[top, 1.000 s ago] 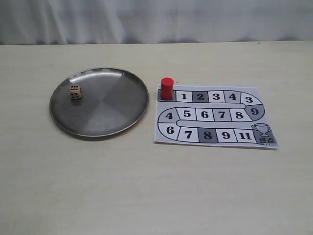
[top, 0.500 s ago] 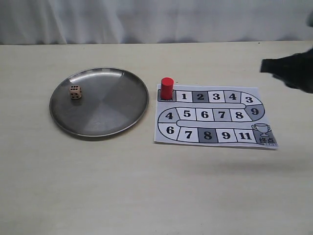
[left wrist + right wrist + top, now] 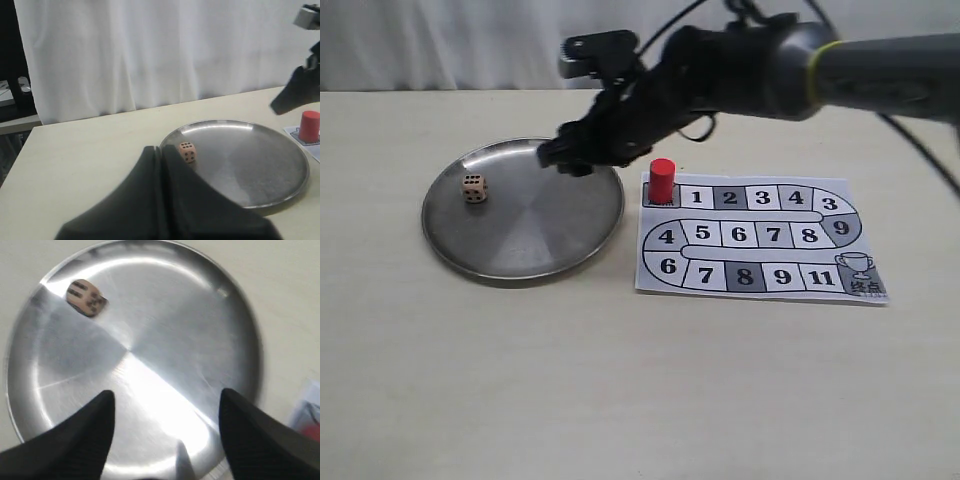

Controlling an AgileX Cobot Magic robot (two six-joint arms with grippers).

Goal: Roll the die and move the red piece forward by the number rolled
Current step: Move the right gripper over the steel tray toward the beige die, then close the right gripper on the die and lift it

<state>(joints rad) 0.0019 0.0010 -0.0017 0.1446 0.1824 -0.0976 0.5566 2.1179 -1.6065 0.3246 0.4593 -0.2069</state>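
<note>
The die [image 3: 473, 188], a pale tan cube with several dark pips on top, rests in the far-left part of the round steel plate [image 3: 540, 250]. The red piece [image 3: 662, 181] stands upright on the start square of the paper board [image 3: 760, 240], just left of square 1. My right gripper [image 3: 565, 157] reaches across from the right and hovers over the plate's far right rim, well apart from the die. In the right wrist view its fingers [image 3: 90, 430] are wide apart, open and empty, with the die [image 3: 86, 297] ahead. My left gripper [image 3: 161, 147] is shut and empty; the die [image 3: 187, 151] lies well beyond it.
The right arm [image 3: 790, 70] spans the far side of the table above the board. The board's numbered track ends at a trophy square [image 3: 858, 270]. A white curtain [image 3: 470, 40] backs the table. Bare tabletop [image 3: 620, 380] lies in front.
The right arm has swept in from the right edge, across the board, to above the plate's right rim. Die and red piece have not moved.
</note>
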